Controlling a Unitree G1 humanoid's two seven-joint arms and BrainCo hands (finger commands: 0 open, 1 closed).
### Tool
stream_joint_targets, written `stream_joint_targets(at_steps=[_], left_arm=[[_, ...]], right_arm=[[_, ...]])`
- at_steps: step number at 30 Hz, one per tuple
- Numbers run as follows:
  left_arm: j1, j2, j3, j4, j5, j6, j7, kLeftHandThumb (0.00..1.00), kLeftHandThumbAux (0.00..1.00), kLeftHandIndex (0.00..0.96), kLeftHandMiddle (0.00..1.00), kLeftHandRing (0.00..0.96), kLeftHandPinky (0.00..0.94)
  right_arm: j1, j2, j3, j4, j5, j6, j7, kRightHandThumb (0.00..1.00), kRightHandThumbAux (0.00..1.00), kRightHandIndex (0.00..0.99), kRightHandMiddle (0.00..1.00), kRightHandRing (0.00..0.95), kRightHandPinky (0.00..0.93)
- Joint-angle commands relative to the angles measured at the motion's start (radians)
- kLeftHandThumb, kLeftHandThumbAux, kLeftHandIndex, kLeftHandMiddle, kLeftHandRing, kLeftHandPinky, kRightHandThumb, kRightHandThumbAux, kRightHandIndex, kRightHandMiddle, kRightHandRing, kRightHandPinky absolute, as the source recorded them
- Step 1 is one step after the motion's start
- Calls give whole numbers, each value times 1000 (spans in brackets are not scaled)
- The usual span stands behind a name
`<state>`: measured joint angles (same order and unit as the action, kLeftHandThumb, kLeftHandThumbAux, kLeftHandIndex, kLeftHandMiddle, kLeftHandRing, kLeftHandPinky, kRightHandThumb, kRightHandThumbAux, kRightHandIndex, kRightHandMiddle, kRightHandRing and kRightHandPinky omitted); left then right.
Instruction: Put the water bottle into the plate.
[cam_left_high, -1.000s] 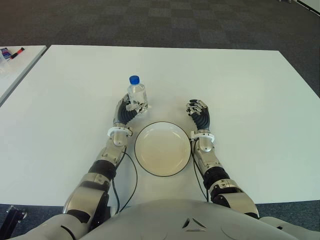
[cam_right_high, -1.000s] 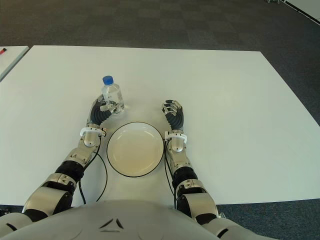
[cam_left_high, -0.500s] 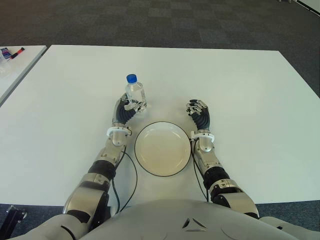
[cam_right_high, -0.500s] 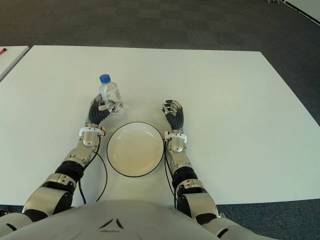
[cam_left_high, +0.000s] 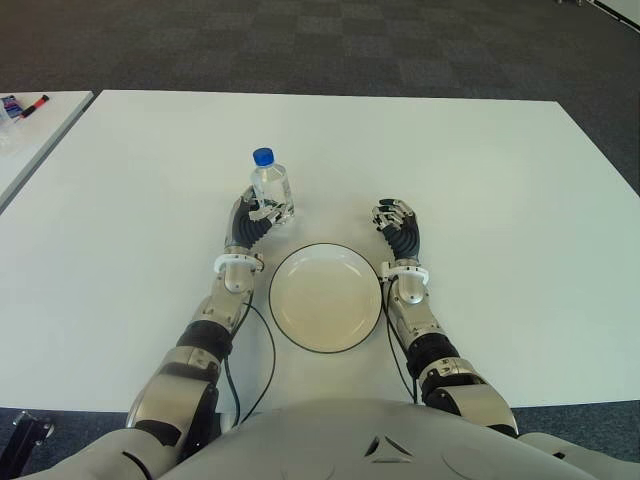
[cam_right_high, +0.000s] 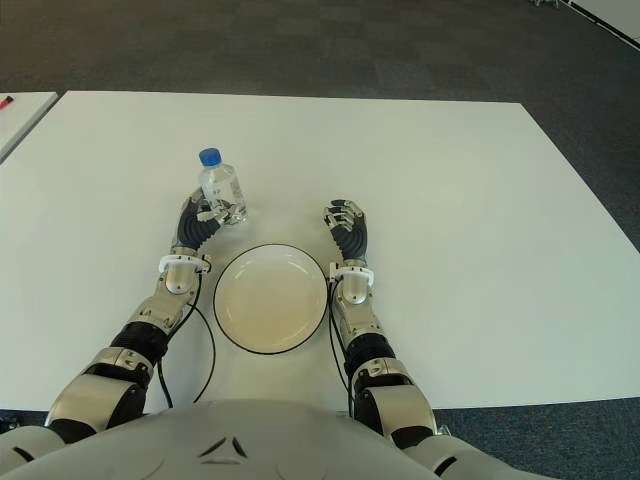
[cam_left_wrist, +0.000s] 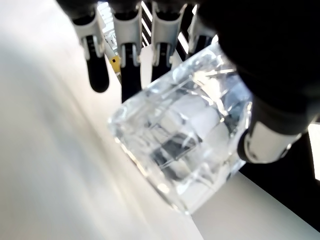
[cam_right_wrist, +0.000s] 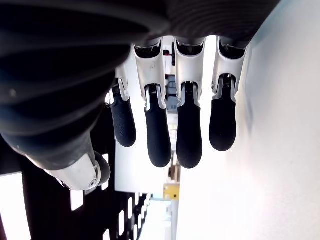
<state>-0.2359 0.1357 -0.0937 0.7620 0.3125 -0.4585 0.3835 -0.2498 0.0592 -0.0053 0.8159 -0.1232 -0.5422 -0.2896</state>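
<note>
A clear water bottle (cam_left_high: 270, 186) with a blue cap stands on the white table (cam_left_high: 480, 180), just beyond the plate's far-left side. My left hand (cam_left_high: 256, 214) is wrapped around its lower part. Up close, the bottle (cam_left_wrist: 185, 145) sits between the thumb (cam_left_wrist: 272, 130) and the four fingers (cam_left_wrist: 131, 60), its base near the tabletop. The round white plate (cam_left_high: 325, 297) with a dark rim lies between my two forearms and holds nothing. My right hand (cam_left_high: 397, 224) shows to the right of the plate, its fingers (cam_right_wrist: 190, 135) relaxed and holding nothing.
A black cable (cam_left_high: 270, 350) loops along my left forearm by the plate's left side. A second white table (cam_left_high: 30, 125) with markers on it stands at the far left. Dark carpet lies beyond the table's far edge.
The bottle's cap has shifted slightly left and away with my left hand around it. The right hand and the plate have not moved.
</note>
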Motion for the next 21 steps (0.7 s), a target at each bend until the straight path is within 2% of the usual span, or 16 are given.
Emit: stream_joint_targets(at_steps=[1,11,21], left_arm=[[6,-11,10,-20,-15,-32,6,950,646,386,525,547,699],[30,-26,25,-82,-68,-35,-43,951,647,388,525,543,698],[119,-36,22,-296,-102,-21,-112,951,646,389,525,538,690]], right_arm=[[21,4,1,31,-6,26,-7,942,669,356,485,519,548],[22,3,3,27,-10,28,-5,942,669,354,484,525,555],[22,4,1,26,-7,31,-2,942,670,353,486,522,550]])
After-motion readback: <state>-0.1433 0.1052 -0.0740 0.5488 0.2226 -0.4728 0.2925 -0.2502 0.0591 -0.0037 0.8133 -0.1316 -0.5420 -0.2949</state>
